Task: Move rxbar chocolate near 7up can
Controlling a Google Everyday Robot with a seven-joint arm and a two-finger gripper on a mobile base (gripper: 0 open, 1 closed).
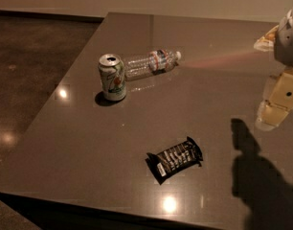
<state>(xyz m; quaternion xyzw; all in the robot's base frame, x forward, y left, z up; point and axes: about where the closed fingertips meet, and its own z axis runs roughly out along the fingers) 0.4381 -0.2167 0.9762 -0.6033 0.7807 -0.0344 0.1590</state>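
The rxbar chocolate (175, 159), a flat bar in a shiny black wrapper with white lettering, lies on the dark table (79, 152) near the front, a little right of centre. The 7up can (112, 77), whitish-green with a silver top, stands upright at the middle left, well apart from the bar. My gripper (270, 119) hangs above the table at the right edge of the view, to the right of the bar and higher up, holding nothing that I can see. Its shadow (254, 171) falls on the table right of the bar.
A clear plastic water bottle (150, 63) lies on its side just behind and to the right of the can. The table's left edge runs diagonally beside a dark floor (27, 71). The front edge is close below the bar.
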